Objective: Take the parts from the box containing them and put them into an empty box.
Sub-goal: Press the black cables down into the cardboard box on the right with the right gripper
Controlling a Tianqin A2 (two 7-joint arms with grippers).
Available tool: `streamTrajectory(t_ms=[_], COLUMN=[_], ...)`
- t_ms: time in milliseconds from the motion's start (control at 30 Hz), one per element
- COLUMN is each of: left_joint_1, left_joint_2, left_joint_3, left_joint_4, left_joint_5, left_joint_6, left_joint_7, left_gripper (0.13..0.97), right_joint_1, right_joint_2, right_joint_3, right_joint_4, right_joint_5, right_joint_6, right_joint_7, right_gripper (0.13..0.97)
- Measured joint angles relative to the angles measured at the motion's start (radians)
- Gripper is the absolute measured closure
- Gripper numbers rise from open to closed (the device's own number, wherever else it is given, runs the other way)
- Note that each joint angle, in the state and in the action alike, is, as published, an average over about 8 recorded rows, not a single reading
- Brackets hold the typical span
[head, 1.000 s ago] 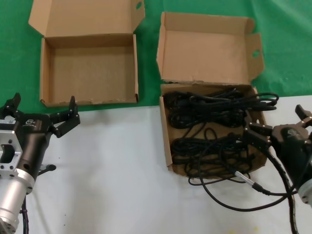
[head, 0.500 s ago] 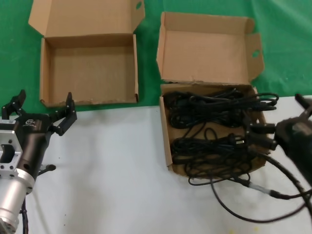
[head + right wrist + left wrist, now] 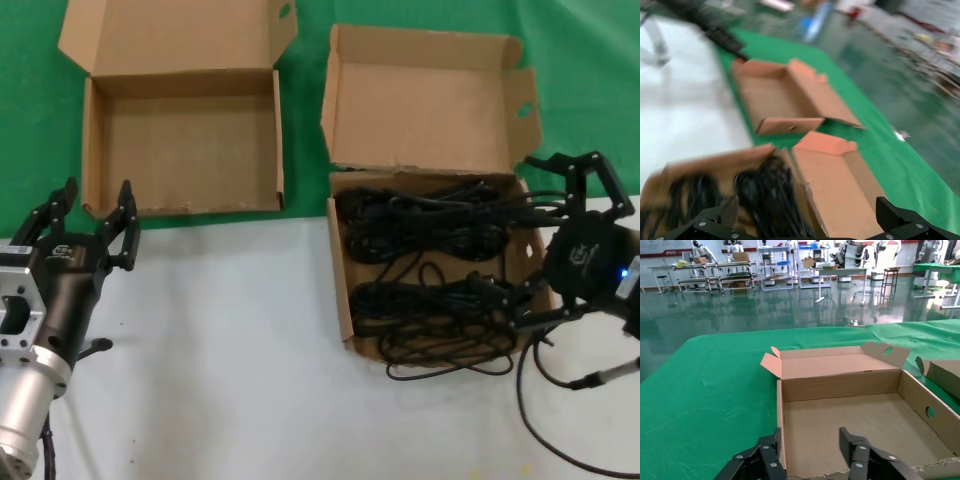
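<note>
The box containing the parts [image 3: 340, 290] has a winged lid [image 3: 425, 100] standing behind it. Two bundles of black cords lie in it, one at the back [image 3: 440, 215] and one at the front [image 3: 430, 315], with a loop spilling over the front edge. My right gripper [image 3: 522, 232] is open wide over that box's right side, nothing between its fingers. In the right wrist view the cords [image 3: 765, 192] lie just ahead of that gripper [image 3: 807, 212]. The empty box [image 3: 180, 140] sits to the left. My left gripper [image 3: 95, 200] is half closed at its near left corner, and the left wrist view shows the gripper [image 3: 810, 445] facing the bare box floor [image 3: 850, 415].
Both boxes stand where the green cloth [image 3: 590, 60] meets the white tabletop [image 3: 240, 350]. A black cable from my right arm [image 3: 545, 420] loops on the white surface by the cord box's front right corner. The empty box's flat lid [image 3: 170, 35] lies open behind it.
My right gripper has swung up from the cord box's front right corner to its right side. My left gripper has half closed.
</note>
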Motion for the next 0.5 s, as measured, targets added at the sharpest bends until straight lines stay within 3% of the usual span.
streamTrajectory(t_ms=[233,500], left_joint_1=[0.0,0.0], left_joint_2=[0.0,0.0], left_joint_3=[0.0,0.0], left_joint_4=[0.0,0.0], left_joint_5=[0.0,0.0], left_joint_6=[0.0,0.0], left_joint_7=[0.0,0.0], left_gripper=[0.711,0.841], right_joint_1=[0.226,0.479], right_joint_2=[0.063,-0.024], right_joint_3=[-0.105,-0.246], right_joint_4=[-0.054,-0.158], right_joint_5=[-0.146,-0.384], right_joint_6=[-0.219,-0.399], right_joint_7=[-0.006,0.019], right_gripper=[0.129,0.132])
